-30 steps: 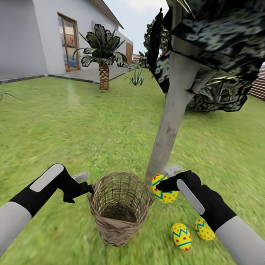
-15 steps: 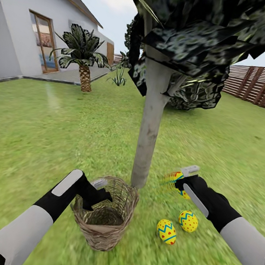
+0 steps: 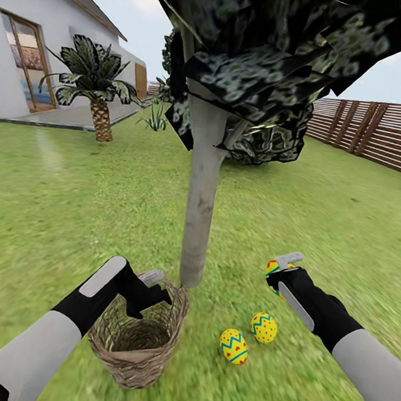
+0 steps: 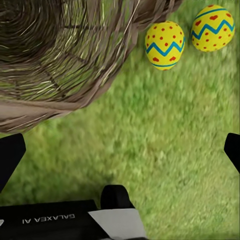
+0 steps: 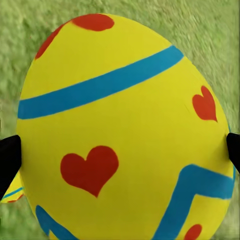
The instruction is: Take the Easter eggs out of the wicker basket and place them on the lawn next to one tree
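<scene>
A simulated home garden is spreading out here: a wide mottled green lawn [image 3: 350,214] is running up to a white house with a glazed brown-framed door [image 3: 20,56], a scaly-trunked palm [image 3: 96,89] is growing beside it, and a brown slatted wooden fence [image 3: 386,133] is closing the far side.

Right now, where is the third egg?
In the head view the third egg sits in the right gripper, above the lawn to the right of the tree.
</scene>
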You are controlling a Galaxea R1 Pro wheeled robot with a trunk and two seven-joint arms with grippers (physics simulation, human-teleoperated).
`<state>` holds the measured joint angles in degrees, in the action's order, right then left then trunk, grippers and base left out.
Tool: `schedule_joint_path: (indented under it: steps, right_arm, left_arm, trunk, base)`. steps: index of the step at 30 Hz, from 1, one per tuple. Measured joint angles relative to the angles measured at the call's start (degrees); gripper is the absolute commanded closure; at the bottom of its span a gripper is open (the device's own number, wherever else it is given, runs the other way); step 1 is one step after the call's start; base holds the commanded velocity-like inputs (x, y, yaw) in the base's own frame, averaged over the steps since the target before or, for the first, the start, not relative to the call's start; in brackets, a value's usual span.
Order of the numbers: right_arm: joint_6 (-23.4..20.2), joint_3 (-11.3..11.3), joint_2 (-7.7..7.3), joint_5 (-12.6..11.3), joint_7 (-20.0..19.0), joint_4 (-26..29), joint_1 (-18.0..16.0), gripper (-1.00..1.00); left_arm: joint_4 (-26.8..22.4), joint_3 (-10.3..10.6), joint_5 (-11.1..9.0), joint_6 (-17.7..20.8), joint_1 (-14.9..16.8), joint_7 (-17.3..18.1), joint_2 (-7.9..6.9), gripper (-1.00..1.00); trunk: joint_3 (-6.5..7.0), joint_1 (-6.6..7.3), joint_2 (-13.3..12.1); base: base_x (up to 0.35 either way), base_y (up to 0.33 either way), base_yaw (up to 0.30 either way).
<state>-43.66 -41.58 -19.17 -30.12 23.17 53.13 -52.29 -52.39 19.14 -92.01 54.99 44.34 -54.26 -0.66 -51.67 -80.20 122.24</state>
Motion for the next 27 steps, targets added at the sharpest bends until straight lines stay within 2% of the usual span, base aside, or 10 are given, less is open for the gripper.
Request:
schedule_joint_path:
  steps: [4,7,10,12,15,17,19,21,25,27]
  right_arm:
    - [-0.3,-0.7,0.27,-0.3,-0.4,0.2,0.6,1.0]
    - [-0.3,-0.7,0.33,-0.2,-5.1,0.1,0.7,1.0]
    - [-0.3,-0.7,0.23,0.2,-8.0,0.0,0.7,1.0]
    - [-0.3,-0.6,0.22,0.2,-8.3,0.0,0.7,1.0]
    - [-0.2,-0.7,0.5,-0.3,-8.6,0.0,0.7,1.0]
    - [-0.3,-0.7,0.51,-0.5,-8.8,0.0,0.7,1.0]
    - [-0.4,-0.7,0.57,-0.5,-8.9,0.0,0.7,1.0]
    - [-0.4,-0.7,0.59,-0.6,-8.9,-0.3,0.7,1.0]
    - [-0.3,-0.2,0.66,-0.5,-8.9,-4.1,0.7,1.0]
    - [-0.5,-0.4,1.04,-0.6,-8.9,-4.4,0.7,1.0]
  left_arm:
    - [-0.2,-0.1,0.0,0.0,0.0,0.2,0.01,-1.0]
    - [-0.8,0.0,-0.1,0.0,0.0,0.2,0.21,-1.0]
    - [-2.3,-0.1,-0.7,-0.1,0.0,0.5,1.81,-1.0]
    - [-9.0,-0.2,-1.5,-0.3,0.0,3.6,3.59,-1.0]
    - [-15.9,-0.1,-2.6,-1.6,0.0,12.3,6.79,-1.0]
    - [-16.7,-0.2,-2.6,-3.3,0.0,19.4,7.01,-1.0]
    - [-16.6,-0.2,-2.4,-3.8,0.0,23.8,6.85,-1.0]
    - [-18.1,-0.1,-2.5,-3.9,0.0,25.0,7.0,-1.0]
    - [-28.1,-0.3,-2.4,-3.9,0.0,25.2,6.67,-1.0]
    - [-29.2,-2.5,-2.3,-3.9,0.1,25.2,6.54,-1.0]
  trunk:
    - [0.01,0.0,0.0]
    - [0.01,0.0,0.0]
    - [0.01,0.0,0.0]
    - [-0.34,-0.43,0.8]
    - [-0.88,-1.09,2.0]
    - [-1.24,-1.53,2.8]
    - [-1.6,-1.97,3.6]
    - [-1.96,-2.41,4.4]
    - [-2.68,-3.29,6.0]
    - [-3.04,-3.73,6.8]
  base:
    - [0.0,0.0,-0.008]
    - [0.0,0.0,0.0]
    - [0.0,0.0,0.0]
    - [0.0,0.0,0.0]
    - [0.0,0.0,0.0]
    - [0.0,0.0,0.0]
    - [0.0,0.0,0.0]
    - [0.0,0.0,0.0]
    - [0.0,0.0,0.0]
    - [0.0,0.0,0.0]
